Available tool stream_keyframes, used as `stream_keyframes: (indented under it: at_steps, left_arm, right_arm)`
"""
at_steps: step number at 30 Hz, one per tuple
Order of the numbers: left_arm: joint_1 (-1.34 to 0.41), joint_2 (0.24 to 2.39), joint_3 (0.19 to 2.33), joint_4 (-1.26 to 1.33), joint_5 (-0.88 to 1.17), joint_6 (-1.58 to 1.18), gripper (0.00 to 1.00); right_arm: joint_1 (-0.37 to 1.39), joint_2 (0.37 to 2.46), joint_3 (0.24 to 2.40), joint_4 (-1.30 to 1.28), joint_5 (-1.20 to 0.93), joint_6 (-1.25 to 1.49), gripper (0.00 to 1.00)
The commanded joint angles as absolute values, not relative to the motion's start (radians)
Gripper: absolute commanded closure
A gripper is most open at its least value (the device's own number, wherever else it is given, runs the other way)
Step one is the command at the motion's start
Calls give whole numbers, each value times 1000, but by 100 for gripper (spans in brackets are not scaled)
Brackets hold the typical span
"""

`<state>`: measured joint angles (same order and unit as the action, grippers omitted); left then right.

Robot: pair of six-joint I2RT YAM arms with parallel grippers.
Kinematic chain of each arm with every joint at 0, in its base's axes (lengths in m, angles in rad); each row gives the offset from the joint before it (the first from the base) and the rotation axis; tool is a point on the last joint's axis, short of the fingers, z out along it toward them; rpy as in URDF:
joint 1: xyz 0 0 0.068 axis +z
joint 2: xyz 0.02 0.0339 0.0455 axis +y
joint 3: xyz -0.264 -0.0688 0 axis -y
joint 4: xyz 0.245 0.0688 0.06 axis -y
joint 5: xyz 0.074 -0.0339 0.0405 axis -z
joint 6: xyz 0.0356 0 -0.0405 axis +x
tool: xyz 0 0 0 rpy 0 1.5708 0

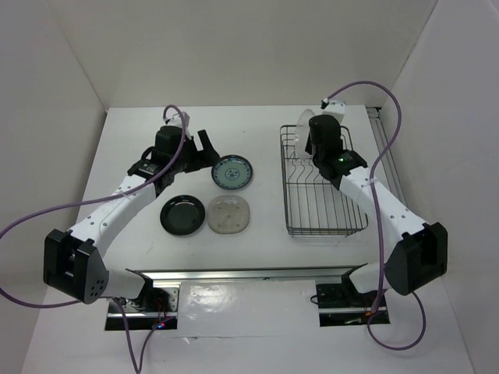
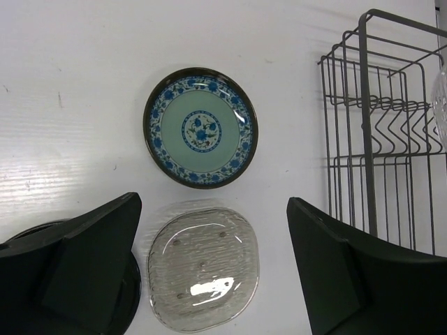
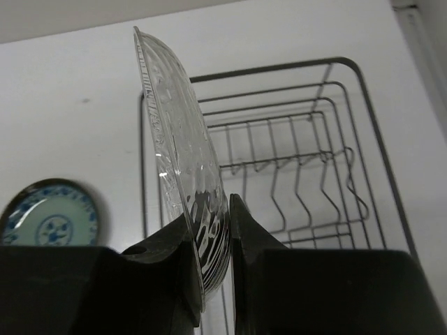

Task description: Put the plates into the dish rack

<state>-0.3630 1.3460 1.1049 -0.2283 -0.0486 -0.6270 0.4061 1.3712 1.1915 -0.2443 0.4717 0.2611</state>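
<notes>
Clear plate (image 3: pixel 174 139) stands on edge, rim pinched by right jaws, clenched on it. Edge-on pose likely chosen for slotting between prongs. Plate hangs over 12 o'clock end of dish rack (image 1: pixel 288 187), near 11 o'clock corner; contact with wires cannot be told. No other plate seen in rack.

Blue-green patterned plate (image 2: pixel 201 128), translucent rounded-square plate (image 2: pixel 202 269) at its 6 o'clock and black plate (image 1: pixel 182 213) lie flat on tabletop (image 2: pixel 70 84), at rack's 9 o'clock. There left jaws hang released, spread wide, holding nothing, just beside blue-green plate, probably lining up next pick.
</notes>
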Motion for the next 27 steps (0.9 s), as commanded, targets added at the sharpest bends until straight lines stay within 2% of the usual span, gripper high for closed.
stream_keyframes:
  at_steps: [1,8,13,27]
  left_arm:
    - [-360,1371,1160,-222,-37,-649,1]
    - [-351,1382,1150,-233,-48,-649,1]
    - [-351,1382,1150,-233,-37,-649,1]
    - [-351,1382,1150,-233,-37,-649,1]
  right_arm:
    - [413,1387,1246,-345,708,310,100]
    - [403,1437,1232,-360,703,319,100]
    - [350,1470,1223,-342,612,330,100]
    - [371,1489,1213,-310,541,339,100]
